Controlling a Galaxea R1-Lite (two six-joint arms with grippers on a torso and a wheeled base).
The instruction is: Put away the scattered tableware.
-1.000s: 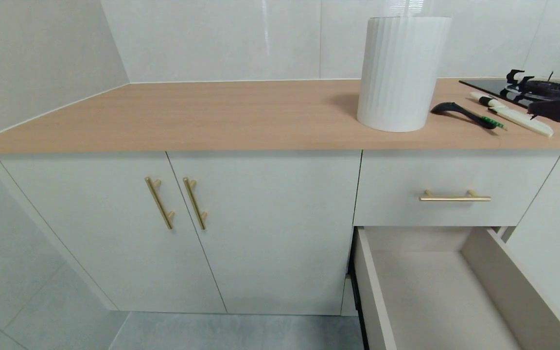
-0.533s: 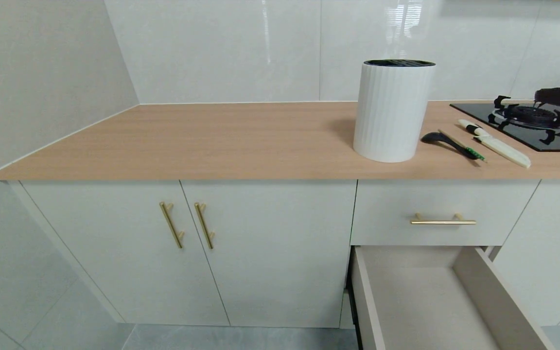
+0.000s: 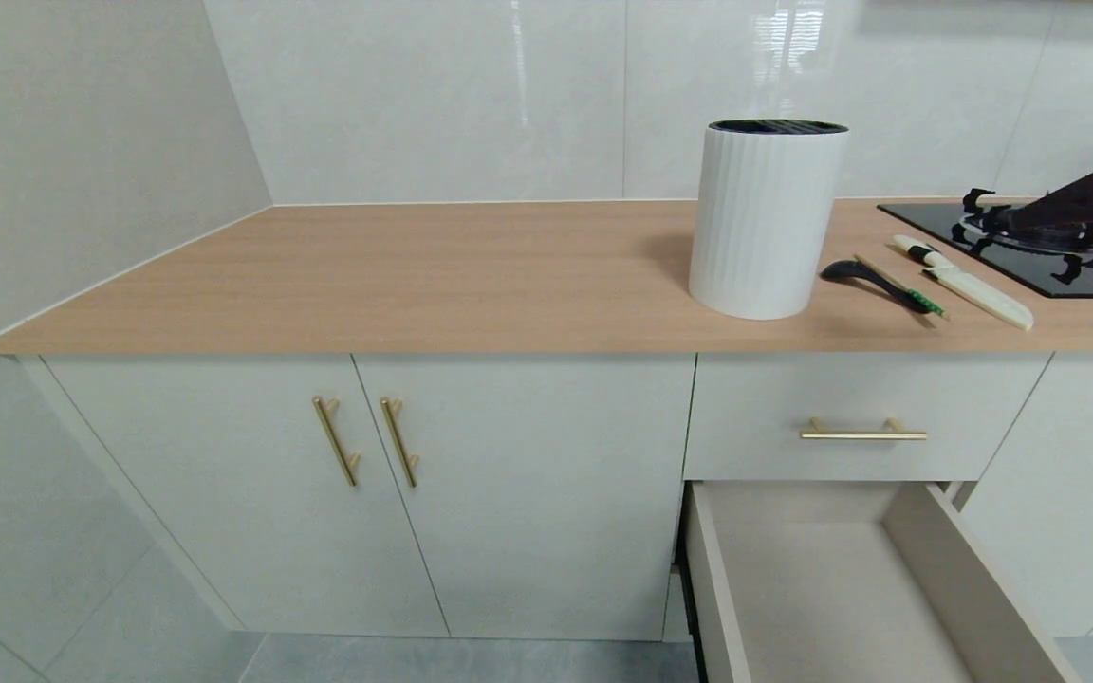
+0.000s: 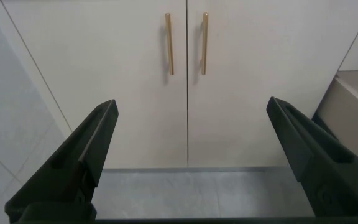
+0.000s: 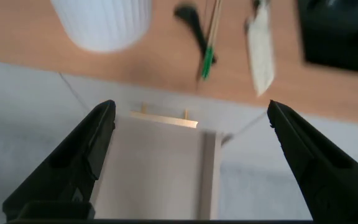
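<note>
A kitchen: gas hob, wooden countertop, cabinet doors, tiled wall.

Right arm tilted lower over the stove, head camera tilted upward

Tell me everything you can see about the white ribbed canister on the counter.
The white ribbed canister is a tall cylinder, narrowing slightly toward its base, with fine vertical ribs all around. It looks like matte plastic or ceramic. A dark slotted insert fills its open top, and nothing sticks out of it. It stands upright on the wooden countertop, above the closed drawer. A black ladle lies close on its right, seemingly not touching it.
</note>
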